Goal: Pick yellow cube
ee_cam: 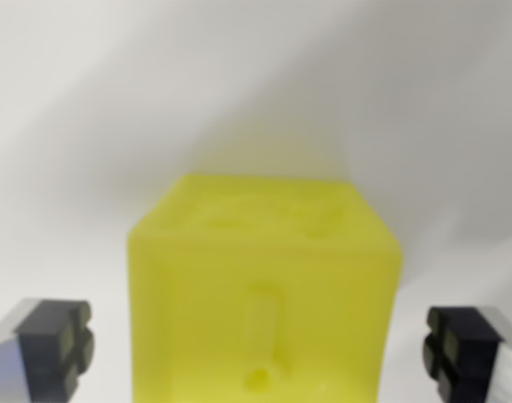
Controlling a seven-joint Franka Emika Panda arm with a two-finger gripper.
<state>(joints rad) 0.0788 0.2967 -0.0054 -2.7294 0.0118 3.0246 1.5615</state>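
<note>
A yellow cube (pixel 264 302) fills the lower middle of the wrist view, blurred from closeness, with shapes embossed on its top and front faces. It stands on a white surface (pixel 88 126). My gripper (pixel 260 353) is open: its two dark padded fingertips (pixel 59 344) show at the bottom corners, one on each side of the cube. A visible gap separates each pad from the cube's side, so neither touches it. The cube's bottom edge is cut off by the frame.
Soft grey shadows cross the white surface behind the cube. Nothing else shows in this view.
</note>
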